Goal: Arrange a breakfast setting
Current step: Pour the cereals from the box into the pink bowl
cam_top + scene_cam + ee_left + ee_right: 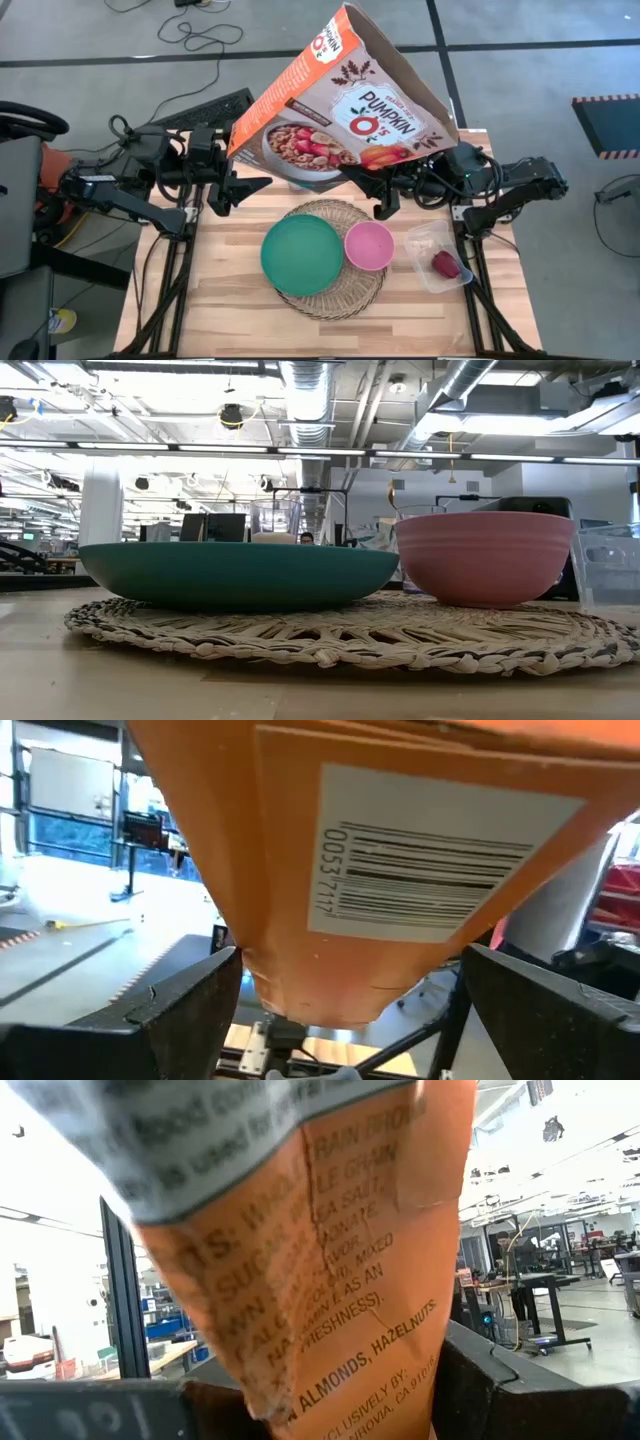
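The orange-white cereal box (pixel 345 105) is up in the air over the table's far edge, tilted, with its open top away from the table. My right gripper (pixel 385 195) is shut on the box's lower right part. My left gripper (pixel 240 190) is open, and its fingers stand either side of the box's lower left end (pixel 340 970). The teal plate (pixel 303 255) and the smaller pink bowl (pixel 369 245) rest side by side on the round woven mat (pixel 340 295). A red fruit (pixel 445 263) lies in a clear tub. A clear glass is partly seen behind the plate; the bagel and spoon are not made out. My right gripper pinches the box's narrow printed side panel (pixel 340 1370) between its two fingers, coming from the table's right. The cardboard is creased and drawn in where the fingers close. The box is lifted clear of the table and tilted. My left gripper: whether its fingers (pixel 190 1010) touch the barcode end, I cannot tell.
The clear plastic tub (pixel 432 240) sits right of the mat, near the table's right edge. In the low view the plate (pixel 240 575), the bowl (pixel 485 557) and the tub (pixel 610 565) stand on or beside the mat (pixel 350 635). Bare wood (pixel 200 290) lies left of the mat.
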{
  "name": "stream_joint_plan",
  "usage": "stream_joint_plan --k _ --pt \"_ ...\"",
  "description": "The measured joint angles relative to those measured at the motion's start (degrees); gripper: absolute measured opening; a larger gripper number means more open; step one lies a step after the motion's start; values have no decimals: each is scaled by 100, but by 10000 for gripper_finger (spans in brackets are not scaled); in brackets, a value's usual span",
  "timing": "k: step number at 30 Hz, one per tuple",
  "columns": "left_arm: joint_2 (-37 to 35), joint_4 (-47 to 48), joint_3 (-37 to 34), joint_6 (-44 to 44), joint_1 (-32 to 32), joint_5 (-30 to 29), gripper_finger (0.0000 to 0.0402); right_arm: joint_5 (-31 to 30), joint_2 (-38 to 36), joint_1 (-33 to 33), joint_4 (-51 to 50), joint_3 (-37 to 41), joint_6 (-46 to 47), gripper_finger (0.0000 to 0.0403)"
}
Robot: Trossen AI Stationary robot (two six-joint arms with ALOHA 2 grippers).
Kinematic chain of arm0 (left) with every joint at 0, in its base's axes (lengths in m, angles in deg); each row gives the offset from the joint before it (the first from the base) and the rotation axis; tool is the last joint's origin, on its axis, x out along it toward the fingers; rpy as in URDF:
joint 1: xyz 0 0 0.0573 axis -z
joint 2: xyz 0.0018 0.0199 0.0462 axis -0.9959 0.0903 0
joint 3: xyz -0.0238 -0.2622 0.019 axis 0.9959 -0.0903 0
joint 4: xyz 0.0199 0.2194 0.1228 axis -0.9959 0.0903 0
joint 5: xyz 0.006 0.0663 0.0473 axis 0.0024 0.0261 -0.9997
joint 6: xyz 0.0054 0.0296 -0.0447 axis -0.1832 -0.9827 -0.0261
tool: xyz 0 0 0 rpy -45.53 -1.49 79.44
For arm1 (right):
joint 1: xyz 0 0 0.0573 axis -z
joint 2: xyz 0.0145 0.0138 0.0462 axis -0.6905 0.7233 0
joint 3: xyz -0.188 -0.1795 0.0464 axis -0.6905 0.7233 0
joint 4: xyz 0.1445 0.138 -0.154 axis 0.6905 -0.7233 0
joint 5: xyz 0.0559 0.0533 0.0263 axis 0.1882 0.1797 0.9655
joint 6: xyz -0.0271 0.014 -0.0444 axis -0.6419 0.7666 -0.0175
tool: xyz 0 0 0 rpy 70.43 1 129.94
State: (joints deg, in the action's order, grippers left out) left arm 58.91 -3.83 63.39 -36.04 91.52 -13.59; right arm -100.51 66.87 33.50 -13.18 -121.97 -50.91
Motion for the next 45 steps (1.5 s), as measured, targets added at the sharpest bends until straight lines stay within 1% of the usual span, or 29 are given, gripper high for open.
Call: stream_joint_plan --k 2,5,7,10,14,18,21,30,37,40,43,45 --pt "10 12 0 -160 4 -213 361 -10 0 0 -5 0 0 197" --pt "-7 175 0 -337 6 -791 361 -101 12 -36 -46 7 -51 197" --pt "-22 175 0 -341 4 -944 361 -129 15 -52 -32 9 -120 197" --pt "1 51 0 -343 7 -935 361 -131 13 -55 -13 9 -133 197" --pt "107 -192 0 -335 5 -763 361 -31 64 -48 2 7 -101 197" --pt "251 -442 0 -384 4 -317 361 132 207 30 111 -2 73 197" --pt "343 -718 0 -379 2 -167 361 153 348 53 274 -13 151 197" --pt "362 -866 2 -356 0 -299 361 135 472 94 385 -9 157 197" --pt "352 -615 4 -270 0 -303 361 100 403 44 289 4 137 197" --pt "343 -576 4 -229 4 -491 361 94 401 28 287 4 128 197" --pt "341 -607 4 -194 4 -576 368 87 409 31 299 9 129 195" --pt "354 -755 4 -138 2 -614 382 82 411 33 287 9 139 195"
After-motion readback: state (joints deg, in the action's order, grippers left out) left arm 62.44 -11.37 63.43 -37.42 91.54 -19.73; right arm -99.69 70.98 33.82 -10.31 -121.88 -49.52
